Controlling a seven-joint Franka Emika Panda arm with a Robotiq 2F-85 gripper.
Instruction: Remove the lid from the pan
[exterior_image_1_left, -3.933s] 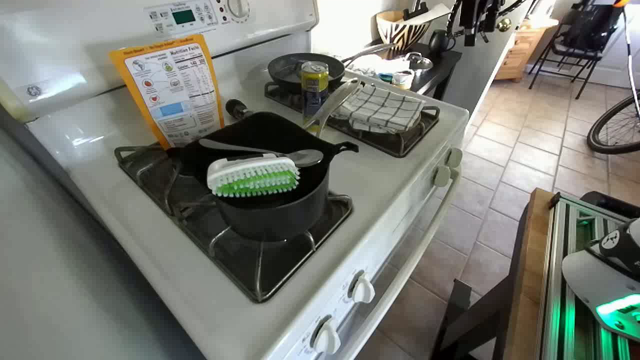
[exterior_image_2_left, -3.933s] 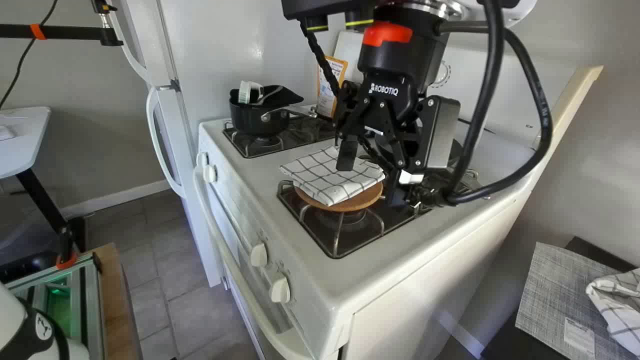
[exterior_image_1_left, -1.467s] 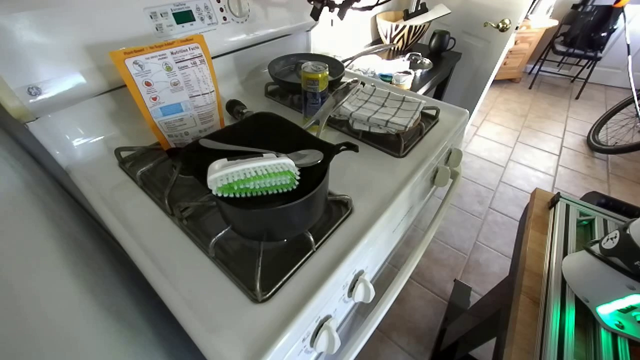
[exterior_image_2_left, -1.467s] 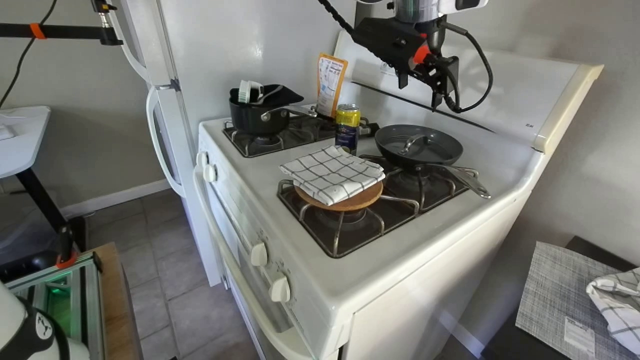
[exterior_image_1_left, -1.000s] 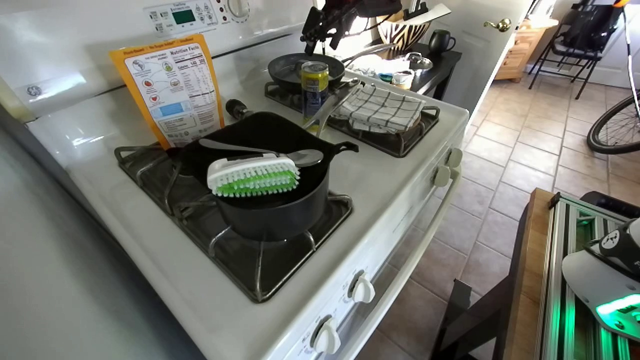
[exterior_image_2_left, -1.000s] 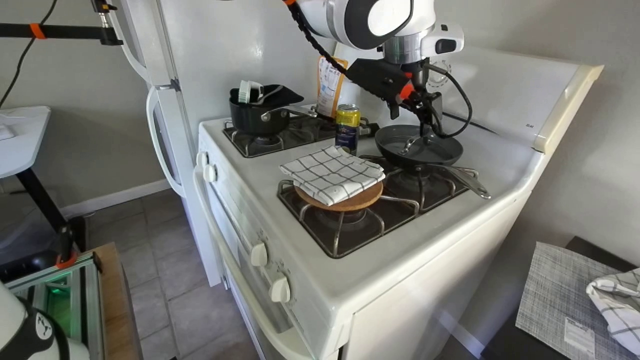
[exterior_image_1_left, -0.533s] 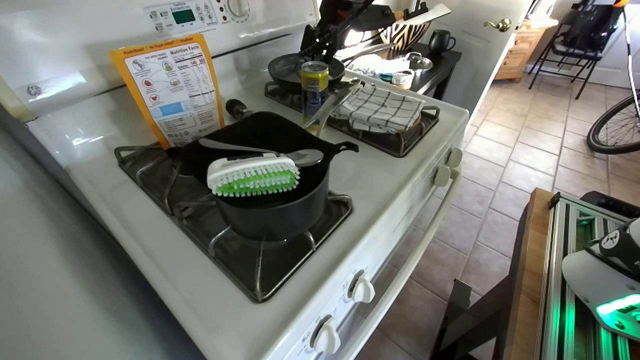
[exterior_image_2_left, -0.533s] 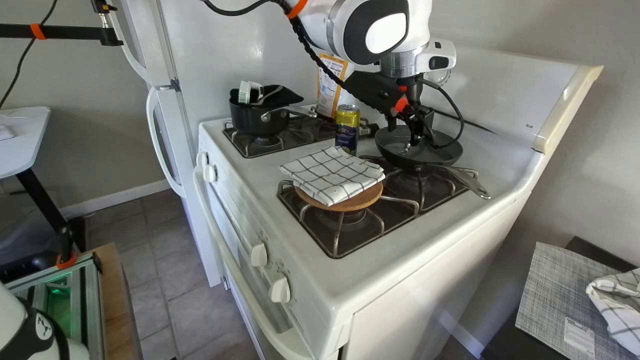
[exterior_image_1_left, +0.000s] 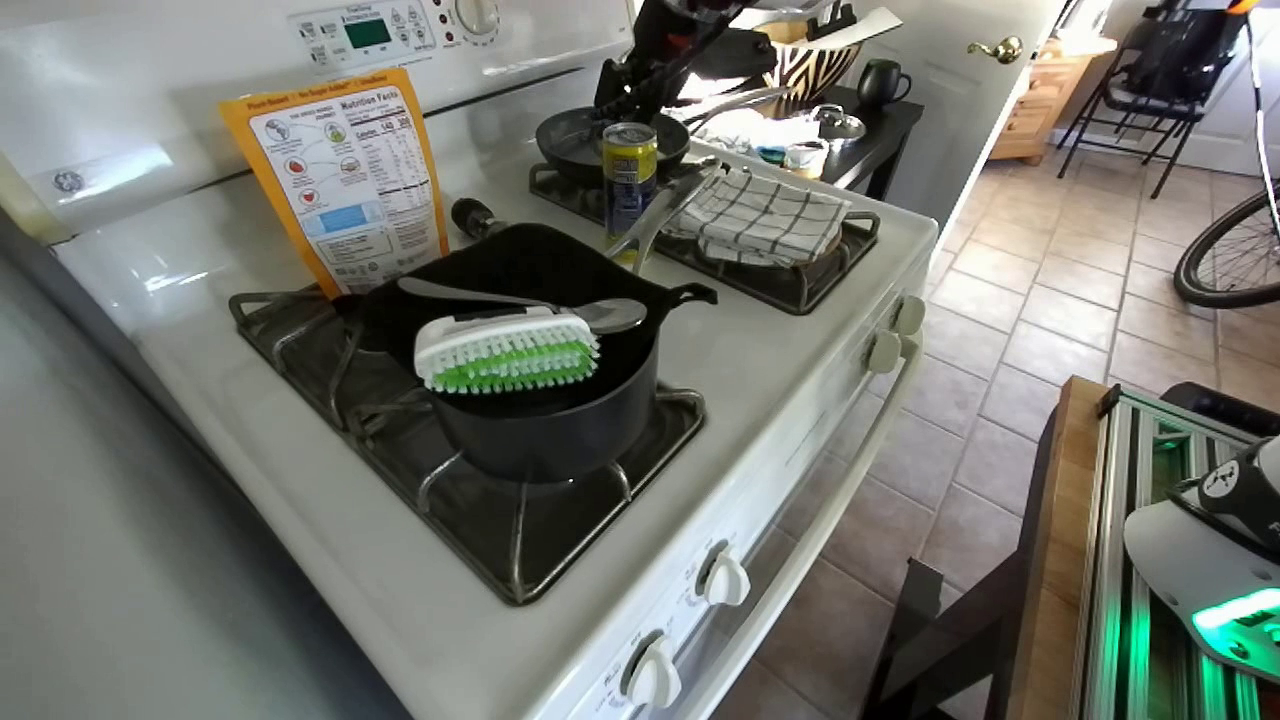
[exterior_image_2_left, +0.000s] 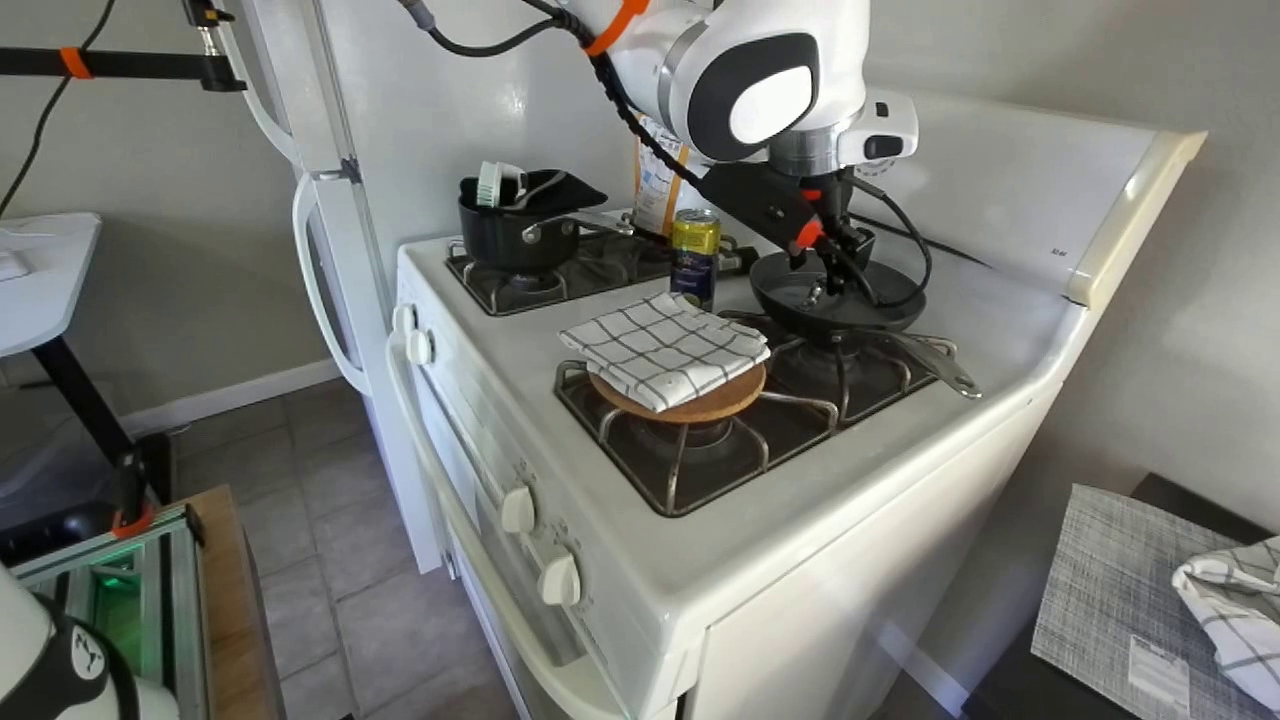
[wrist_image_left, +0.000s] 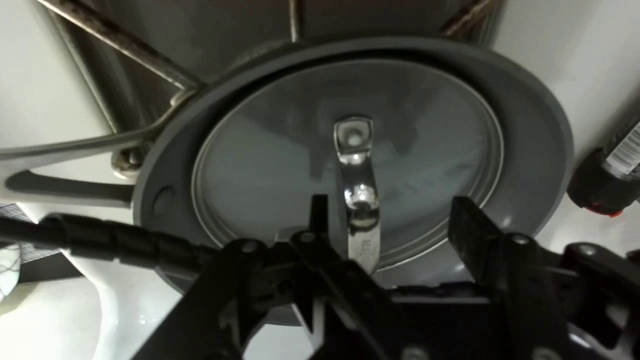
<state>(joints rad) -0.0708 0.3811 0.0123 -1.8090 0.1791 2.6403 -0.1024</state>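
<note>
In the wrist view I see the tool (wrist_image_left: 391, 206) at the lower middle of the frame, fingers (wrist_image_left: 470, 235) parted, with a shiny arched handle (wrist_image_left: 361, 195) showing between them. It belongs to the glassy lid (wrist_image_left: 300, 145) lying inside the dark grey pan (wrist_image_left: 532, 125), mid-frame. In an exterior view a yellow-topped can (exterior_image_2_left: 695, 265) stands left of the pan.

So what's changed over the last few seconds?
The gripper has moved over to the frying pan and down; in the wrist view its open jaws flank the shiny handle of the glass lid, nothing held. The glass lid, drink can and checkered cloth stayed put.
</note>
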